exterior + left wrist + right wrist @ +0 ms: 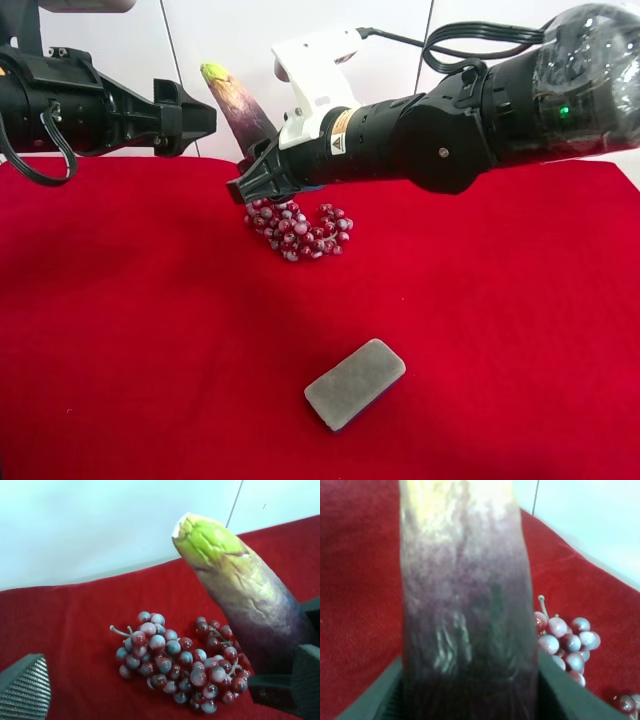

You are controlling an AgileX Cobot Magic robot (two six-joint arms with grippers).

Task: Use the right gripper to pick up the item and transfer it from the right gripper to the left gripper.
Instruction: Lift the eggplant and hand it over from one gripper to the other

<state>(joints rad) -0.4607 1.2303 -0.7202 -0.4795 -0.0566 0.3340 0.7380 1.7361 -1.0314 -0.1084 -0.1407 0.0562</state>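
Two arms meet over the far part of a red cloth (500, 330), with a white wall behind them. The right gripper (255, 165), on the thick black arm with the white wrist block, reaches in from the right of the scene and is clamped on the eggplant (240, 105). The right wrist view shows the dark purple body filling the gap between its two fingers (370, 702), pressed against both.

The eggplant is off the cloth, gripped by its purple lower end. Its yellow-green stem end points up and leans left, toward the other arm. The stem end is near the tip of the left gripper (195, 118), which comes in from the left on the all-black arm with the looping cable. That gripper's jaws stand wide apart and hold nothing. In the left wrist view one ribbed finger (25, 690) sits far to one side, the other is at the opposite edge, and the eggplant stands ahead of them, not between the pads.

A bunch of red-purple grapes (300, 230) lies on the cloth just under the right gripper. Whether it touches the gripper is not clear. A flat grey block (355, 383) lies nearer the camera, well apart from the grapes and from both arms.
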